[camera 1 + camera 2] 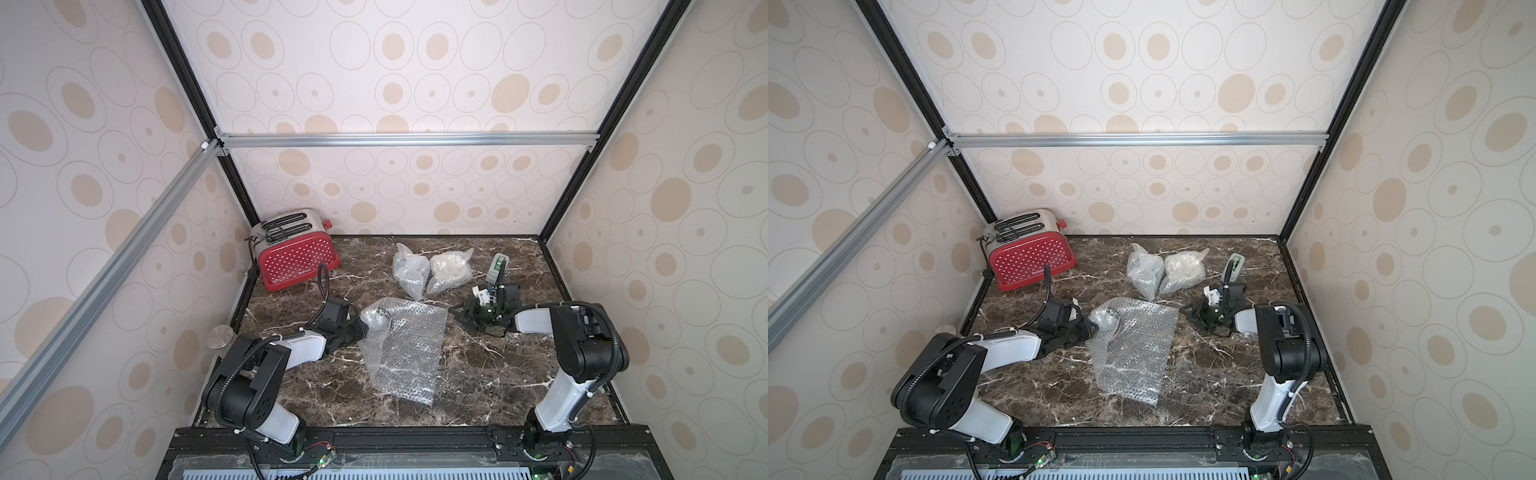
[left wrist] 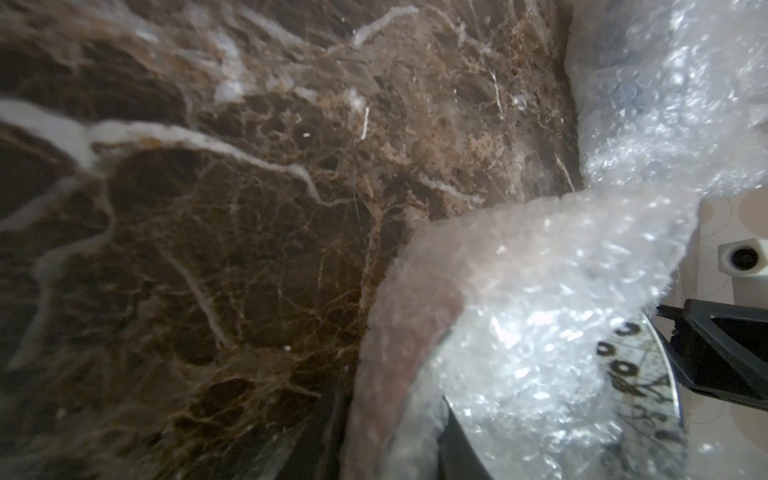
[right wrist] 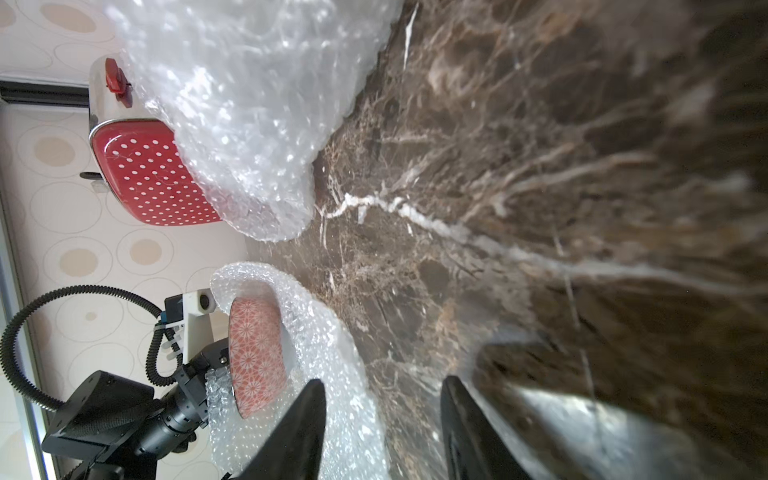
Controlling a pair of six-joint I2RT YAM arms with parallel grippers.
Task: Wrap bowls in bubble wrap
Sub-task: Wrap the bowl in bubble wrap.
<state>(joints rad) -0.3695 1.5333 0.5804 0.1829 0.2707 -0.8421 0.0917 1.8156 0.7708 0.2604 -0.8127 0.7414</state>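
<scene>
- Two jaws of the left gripper (image 1: 362,327) are clamped on the rim of the bowl (image 3: 257,357), with a fold of the bubble wrap (image 1: 405,353) pinched in the same bite. I judge this grip should be firm and level, so the bowl cannot roll while the sheet is drawn over it.
- The right gripper (image 3: 382,386) has its jaws apart with nothing between them. It sits low over the table (image 1: 519,374), just beside the sheet's free back corner.
- Its likely job is to take that corner and fold it across the bowl. It should pull gently, since thin plastic slips and stretches.
- The bowl is standing upright at the sheet's corner by the left gripper. It has a red-orange flower pattern outside and black marks on white inside, and it is only partly covered.
- The sheet is clear, bubbled and crumpled, and most of it lies flat toward the robot.
- Two wrapped bundles (image 1: 409,270) lie touching each other near the back wall, apart from this work.
</scene>
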